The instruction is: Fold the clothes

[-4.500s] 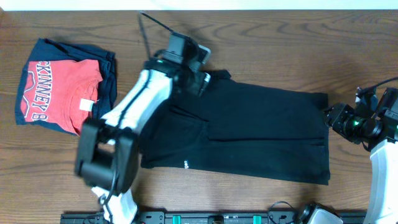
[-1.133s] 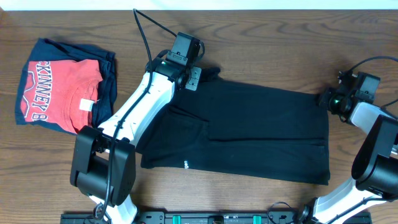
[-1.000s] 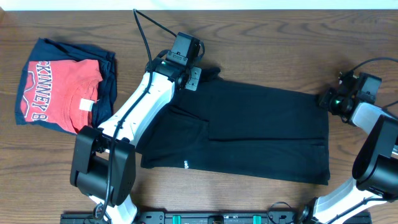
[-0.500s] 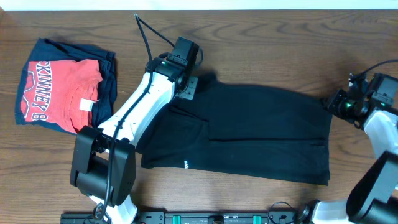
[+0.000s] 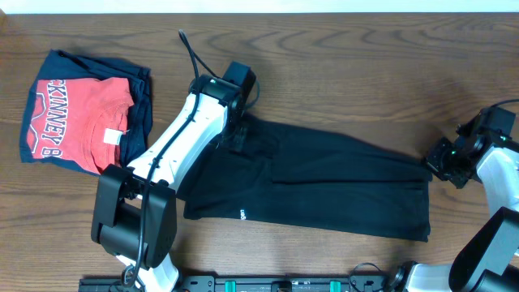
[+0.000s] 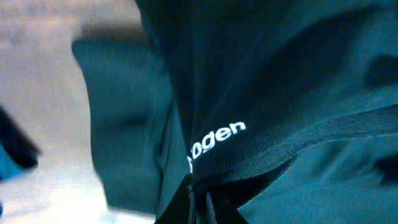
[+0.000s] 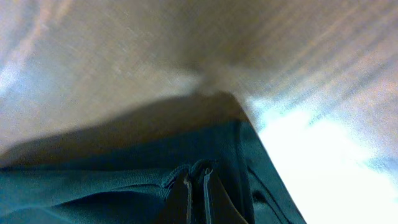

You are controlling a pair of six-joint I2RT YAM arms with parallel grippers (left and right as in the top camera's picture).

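Dark wood-grain table (image 5: 365, 57) carries a soft black pair of trousers, spread long and flat across the centre. At 10 o'clock the left gripper (image 5: 238, 134) pinches its lettered waist end. At 3 o'clock the right gripper (image 5: 439, 162) has its fingers closed on a corner.

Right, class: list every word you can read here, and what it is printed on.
"KINNEY B": white block letters on the red T-shirt, cut off at both ends.
"ogen": white print on the black trousers, start hidden.
White mark near the black trousers' hem: too small to read.
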